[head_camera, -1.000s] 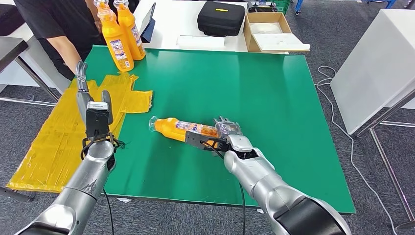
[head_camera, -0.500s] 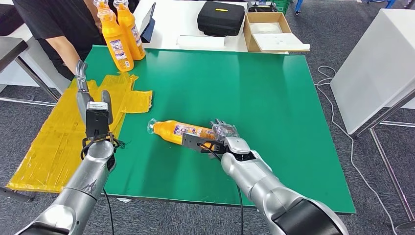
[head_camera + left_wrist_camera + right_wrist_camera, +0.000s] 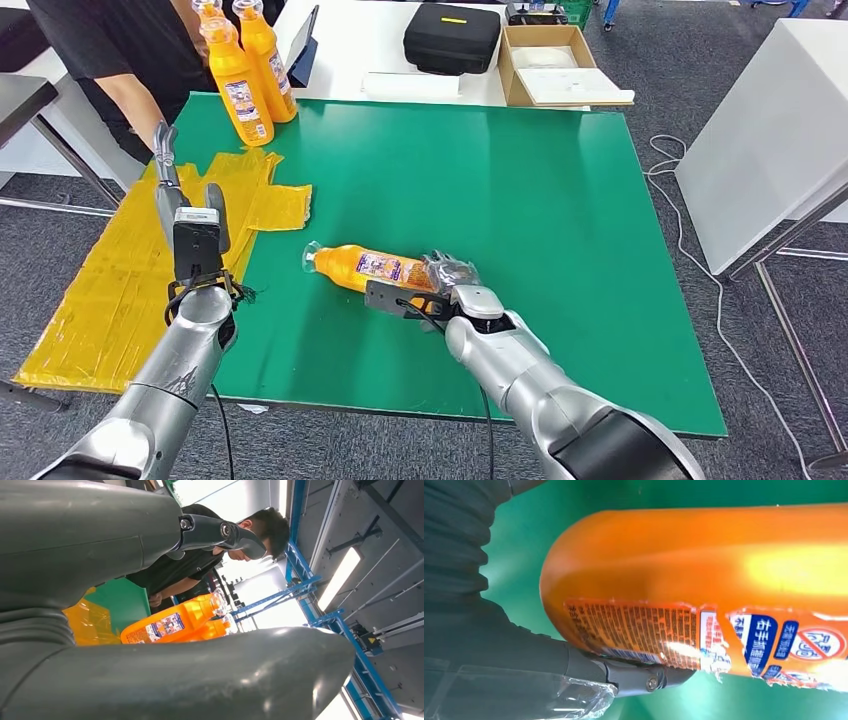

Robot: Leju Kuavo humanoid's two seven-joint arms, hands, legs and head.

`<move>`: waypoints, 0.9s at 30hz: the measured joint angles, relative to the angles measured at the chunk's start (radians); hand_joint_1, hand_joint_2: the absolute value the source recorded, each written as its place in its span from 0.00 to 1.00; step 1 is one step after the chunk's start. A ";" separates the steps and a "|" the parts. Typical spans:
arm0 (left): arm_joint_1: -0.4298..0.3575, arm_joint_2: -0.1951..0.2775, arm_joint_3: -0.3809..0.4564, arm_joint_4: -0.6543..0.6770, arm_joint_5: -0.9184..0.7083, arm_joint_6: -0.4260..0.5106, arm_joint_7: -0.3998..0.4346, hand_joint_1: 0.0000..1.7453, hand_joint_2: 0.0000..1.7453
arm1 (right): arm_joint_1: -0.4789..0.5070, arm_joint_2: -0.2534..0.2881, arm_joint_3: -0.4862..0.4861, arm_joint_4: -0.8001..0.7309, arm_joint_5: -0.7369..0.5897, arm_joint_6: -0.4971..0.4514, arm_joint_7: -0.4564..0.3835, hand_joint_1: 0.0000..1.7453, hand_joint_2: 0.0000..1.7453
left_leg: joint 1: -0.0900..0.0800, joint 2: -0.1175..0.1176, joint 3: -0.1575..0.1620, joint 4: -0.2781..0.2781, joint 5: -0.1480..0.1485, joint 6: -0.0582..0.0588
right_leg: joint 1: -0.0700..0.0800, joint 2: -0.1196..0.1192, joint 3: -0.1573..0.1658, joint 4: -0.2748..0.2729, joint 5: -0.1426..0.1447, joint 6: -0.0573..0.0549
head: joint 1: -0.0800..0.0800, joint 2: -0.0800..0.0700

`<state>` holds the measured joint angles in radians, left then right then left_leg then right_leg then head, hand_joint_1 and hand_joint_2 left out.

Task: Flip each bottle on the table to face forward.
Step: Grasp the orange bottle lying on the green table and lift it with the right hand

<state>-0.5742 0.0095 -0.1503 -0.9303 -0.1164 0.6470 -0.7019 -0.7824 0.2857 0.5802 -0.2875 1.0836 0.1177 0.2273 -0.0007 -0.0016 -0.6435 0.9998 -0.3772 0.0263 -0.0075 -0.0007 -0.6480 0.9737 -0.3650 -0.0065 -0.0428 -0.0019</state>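
Your right hand is just starting to close round the lying bottle's base. Your left hand, at nine o'clock over the tabletop, holds nothing, fingers spread.

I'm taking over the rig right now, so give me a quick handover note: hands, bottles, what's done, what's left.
Right hand: just starting to close round the lying bottle at its base end, on the green table; the cap points toward the robot's left.
Left hand: raised over the yellow sheet, fingers apart, holding nothing.
Three upright bottles stand at the far left corner, by a person.
Done: the right hand has reached the lying bottle.
Left: turn it label-forward; whether the upright three still need turning I cannot tell.
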 joint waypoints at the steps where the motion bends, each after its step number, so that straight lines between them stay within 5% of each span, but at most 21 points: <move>1: 0.000 0.000 0.000 0.000 0.000 0.000 0.000 0.00 0.00 | 0.001 0.000 0.000 0.000 0.000 0.001 0.001 0.43 1.00 | 0.000 0.000 0.000 0.000 0.000 0.000 | 0.000 0.000 0.000 0.000 0.000 0.000 | 0.000 0.000; 3: 0.000 -0.001 0.000 -0.001 -0.001 0.001 0.000 0.00 0.00 | 0.002 0.000 0.000 0.001 0.000 0.004 0.002 0.77 1.00 | 0.000 0.000 0.000 0.000 0.000 0.000 | 0.000 0.000 0.000 0.000 0.000 0.000 | 0.000 0.000; 6: 0.000 -0.001 0.000 -0.001 -0.003 0.002 0.000 0.00 0.00 | 0.004 0.000 0.000 0.001 0.000 0.007 0.004 0.77 1.00 | 0.000 0.000 0.000 0.000 0.000 0.000 | 0.000 0.000 0.000 0.000 0.000 0.000 | 0.000 0.000; 11: 0.000 -0.002 0.000 -0.001 -0.004 0.002 0.000 0.00 0.00 | 0.005 -0.001 0.000 0.001 -0.001 0.007 0.004 0.96 1.00 | 0.000 0.000 0.000 0.000 0.000 0.000 | 0.000 0.000 0.000 0.000 0.000 0.000 | 0.000 0.000; 27: 0.008 -0.008 0.003 -0.007 -0.001 -0.053 0.000 0.00 0.00 | 0.008 -0.004 0.000 0.001 0.002 0.004 0.009 1.00 1.00 | 0.000 0.000 0.001 0.000 0.000 0.000 | 0.000 0.000 0.000 0.000 0.000 0.000 | 0.000 0.000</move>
<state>-0.5660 0.0017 -0.1470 -0.9374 -0.1175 0.5939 -0.7018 -0.7747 0.2816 0.5798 -0.2861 1.0857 0.1213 0.2362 -0.0008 -0.0014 -0.6427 0.9998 -0.3772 0.0263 -0.0075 -0.0006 -0.6478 0.9736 -0.3650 -0.0065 -0.0430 -0.0019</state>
